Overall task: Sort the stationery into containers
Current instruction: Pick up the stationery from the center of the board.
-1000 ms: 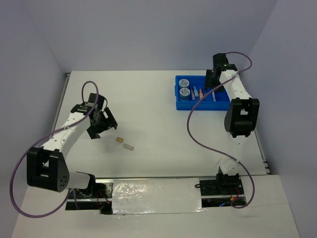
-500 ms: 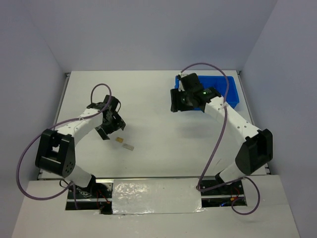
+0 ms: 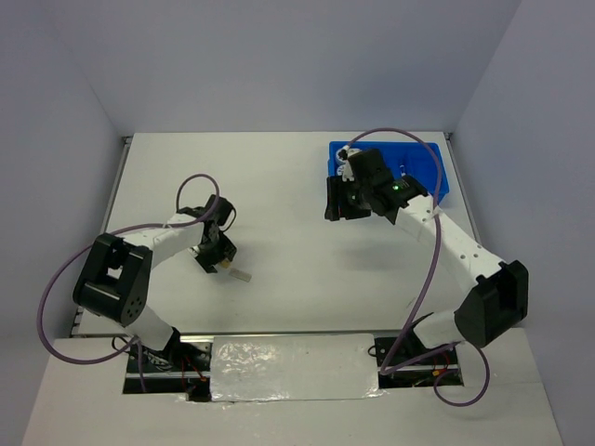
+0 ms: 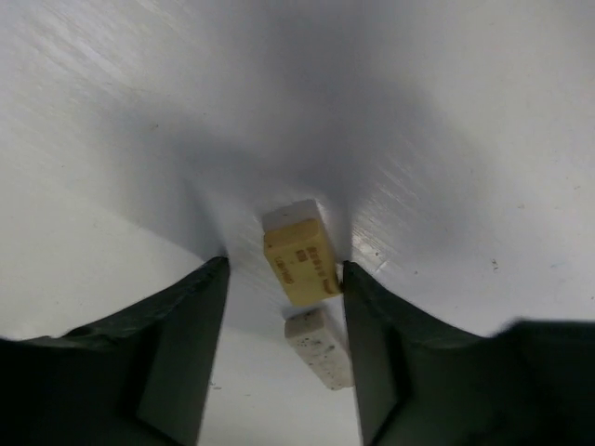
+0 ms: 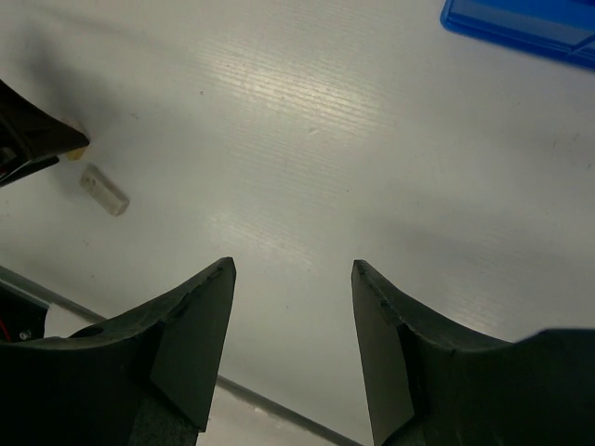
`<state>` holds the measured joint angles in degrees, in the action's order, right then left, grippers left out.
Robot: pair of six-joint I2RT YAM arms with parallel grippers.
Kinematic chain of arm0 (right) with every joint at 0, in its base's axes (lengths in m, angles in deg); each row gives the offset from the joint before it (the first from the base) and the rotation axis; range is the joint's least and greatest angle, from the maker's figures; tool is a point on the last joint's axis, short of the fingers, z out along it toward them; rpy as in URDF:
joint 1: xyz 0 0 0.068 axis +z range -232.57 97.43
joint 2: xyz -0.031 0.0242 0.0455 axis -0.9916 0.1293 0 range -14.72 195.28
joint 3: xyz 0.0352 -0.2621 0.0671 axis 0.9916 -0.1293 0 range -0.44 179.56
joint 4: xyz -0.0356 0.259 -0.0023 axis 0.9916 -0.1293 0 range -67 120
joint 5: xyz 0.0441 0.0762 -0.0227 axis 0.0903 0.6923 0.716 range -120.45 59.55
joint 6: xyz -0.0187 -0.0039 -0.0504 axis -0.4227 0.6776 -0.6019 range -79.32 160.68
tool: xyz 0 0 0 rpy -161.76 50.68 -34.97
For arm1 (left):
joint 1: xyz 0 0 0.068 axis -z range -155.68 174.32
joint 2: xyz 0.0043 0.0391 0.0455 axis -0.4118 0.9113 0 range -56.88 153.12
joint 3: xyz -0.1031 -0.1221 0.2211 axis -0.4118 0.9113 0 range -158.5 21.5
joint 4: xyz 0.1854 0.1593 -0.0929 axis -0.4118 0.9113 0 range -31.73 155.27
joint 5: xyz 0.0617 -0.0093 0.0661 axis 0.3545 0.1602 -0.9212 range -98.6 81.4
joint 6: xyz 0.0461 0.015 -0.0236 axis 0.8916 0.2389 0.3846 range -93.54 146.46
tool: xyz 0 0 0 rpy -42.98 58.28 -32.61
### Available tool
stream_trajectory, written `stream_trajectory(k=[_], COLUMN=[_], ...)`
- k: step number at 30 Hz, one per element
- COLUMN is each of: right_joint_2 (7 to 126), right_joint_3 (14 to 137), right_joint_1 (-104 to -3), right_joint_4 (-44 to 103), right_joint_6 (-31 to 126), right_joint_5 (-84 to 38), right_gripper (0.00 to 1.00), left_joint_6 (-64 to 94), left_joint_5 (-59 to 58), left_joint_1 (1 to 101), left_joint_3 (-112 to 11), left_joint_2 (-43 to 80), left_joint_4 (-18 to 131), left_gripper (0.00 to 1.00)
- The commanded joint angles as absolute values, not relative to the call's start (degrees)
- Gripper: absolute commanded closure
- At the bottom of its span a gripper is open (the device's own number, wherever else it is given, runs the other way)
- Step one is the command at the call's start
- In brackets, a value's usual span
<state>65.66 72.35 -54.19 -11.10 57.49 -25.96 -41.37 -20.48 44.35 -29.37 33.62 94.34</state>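
A tiny tan block [image 4: 299, 260] lies on the white table, with a speckled beige bar [image 4: 321, 348] just in front of it. My left gripper [image 4: 284, 263] is down at the table and open, straddling both. Its right finger [image 4: 372, 344] touches the block's corner, while the left finger [image 4: 186, 344] stands apart from it. From above, the left gripper [image 3: 216, 257] sits over the tan block [image 3: 224, 267], with the beige bar [image 3: 241, 275] beside it. My right gripper [image 3: 339, 200] hangs open with nothing in it, left of the blue tray [image 3: 418, 156]. The right arm hides most of what is in the tray.
In the right wrist view the tray's corner [image 5: 530, 23] shows at top right, and the beige bar [image 5: 104, 190] lies far left. A silver tape strip [image 3: 293, 367] runs along the near edge. Purple cables loop above both arms.
The left gripper has moved down and right onto the tan block, and its jaws have narrowed. The right arm has swung from the tray out over the table.
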Motion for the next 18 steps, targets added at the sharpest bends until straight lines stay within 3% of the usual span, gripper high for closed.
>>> stream_trajectory(k=[1,3,4,7,9,13,18], right_joint_2=[63.51,63.33,63.24,62.63,61.49,57.80,57.35], right_joint_3=[73.47,73.82,74.09,73.22,71.46,61.10,59.32], right_joint_1=[-53.48,-53.30,-53.21,-52.78,-52.60,-52.25,-52.42], right_joint_4=[-10.78,-11.48,-11.74,-9.65,-6.40,11.48,16.03], right_joint_6=[56.41,56.23,56.15,57.02,58.16,67.20,74.85], right_joint_5=[-24.91,-24.74,-24.56,-21.16,-16.59,-2.69,-5.29], right_gripper=[0.39,0.39,0.39,0.40,0.40,0.40,0.40], left_joint_6=[-44.37,-44.46,-44.46,-44.03,-43.94,-42.01,-34.37], left_joint_5=[-22.13,-22.74,-22.83,-22.31,-22.22,-17.15,-11.41], left_joint_1=[45.15,45.15,45.15,45.32,46.20,49.36,56.74], left_joint_3=[-27.81,-27.19,-27.01,-27.27,-28.59,-33.85,-38.96], left_joint_2=[35.41,35.50,35.41,33.92,32.60,26.19,21.70], left_joint_4=[90.97,89.48,88.94,87.63,89.11,86.84,76.29], left_gripper=[0.39,0.48,0.62,0.86,0.95,1.00,1.00])
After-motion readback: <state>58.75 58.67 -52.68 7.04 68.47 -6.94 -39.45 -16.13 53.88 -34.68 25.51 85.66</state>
